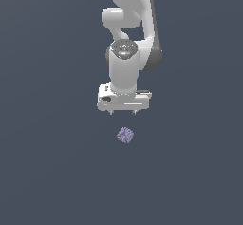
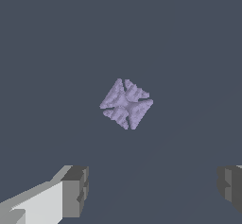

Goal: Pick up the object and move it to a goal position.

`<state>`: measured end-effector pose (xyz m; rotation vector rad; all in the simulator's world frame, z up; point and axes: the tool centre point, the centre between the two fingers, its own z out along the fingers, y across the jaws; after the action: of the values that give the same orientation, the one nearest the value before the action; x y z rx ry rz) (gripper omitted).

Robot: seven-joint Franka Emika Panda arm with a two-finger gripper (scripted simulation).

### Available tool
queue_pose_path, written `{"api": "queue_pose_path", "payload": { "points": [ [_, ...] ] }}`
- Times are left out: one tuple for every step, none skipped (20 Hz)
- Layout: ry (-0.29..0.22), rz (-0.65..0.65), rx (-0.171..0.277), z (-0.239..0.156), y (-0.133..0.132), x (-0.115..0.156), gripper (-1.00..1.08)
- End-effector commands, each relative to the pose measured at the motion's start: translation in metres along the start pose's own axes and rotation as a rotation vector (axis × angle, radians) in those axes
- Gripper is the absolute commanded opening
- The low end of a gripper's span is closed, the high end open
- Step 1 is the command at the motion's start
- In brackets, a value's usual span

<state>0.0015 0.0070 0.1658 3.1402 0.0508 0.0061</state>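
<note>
Object (image 1: 125,135) lies at the tool's (image 1: 123,112) six o'clock, untouched; keep fingers (image 2: 74,191) spread, descend straight, centred.

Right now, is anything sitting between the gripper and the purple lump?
Nothing. In the exterior view the gripper hangs apart from the purple lump, with only bare grey floor between them. The wrist view shows the open fingers with nothing ahead but the lump.
</note>
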Motion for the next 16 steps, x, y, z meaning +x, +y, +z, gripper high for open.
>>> {"api": "queue_pose_path", "payload": {
  "points": [
    [0.000, 0.000, 0.000, 0.0000, 0.0000, 0.0000, 1.00],
    [0.000, 0.001, 0.000, 0.0001, 0.0001, -0.0001, 1.00],
    [-0.001, 0.004, 0.000, 0.0004, 0.0003, -0.0003, 1.00],
    [-0.003, 0.008, -0.001, 0.0010, 0.0008, -0.0008, 1.00],
    [-0.006, 0.015, -0.001, 0.0017, 0.0015, -0.0014, 1.00],
    [-0.009, 0.022, -0.002, 0.0026, 0.0023, -0.0022, 1.00],
    [-0.013, 0.030, -0.002, 0.0034, 0.0032, -0.0031, 1.00],
    [-0.016, 0.035, -0.003, 0.0040, 0.0039, -0.0040, 1.00],
    [-0.018, 0.039, -0.004, 0.0044, 0.0045, -0.0047, 1.00],
    [-0.020, 0.041, -0.004, 0.0046, 0.0050, -0.0053, 1.00],
    [-0.021, 0.041, -0.004, 0.0045, 0.0053, -0.0058, 1.00],
    [-0.021, 0.040, -0.004, 0.0044, 0.0054, -0.0060, 1.00],
    [-0.021, 0.039, -0.004, 0.0044, 0.0053, -0.0059, 1.00],
    [-0.020, 0.040, -0.004, 0.0045, 0.0051, -0.0056, 1.00],
    [-0.020, 0.042, -0.004, 0.0047, 0.0050, -0.0053, 1.00],
    [-0.019, 0.046, -0.004, 0.0052, 0.0048, -0.0048, 1.00]
  ]
}}
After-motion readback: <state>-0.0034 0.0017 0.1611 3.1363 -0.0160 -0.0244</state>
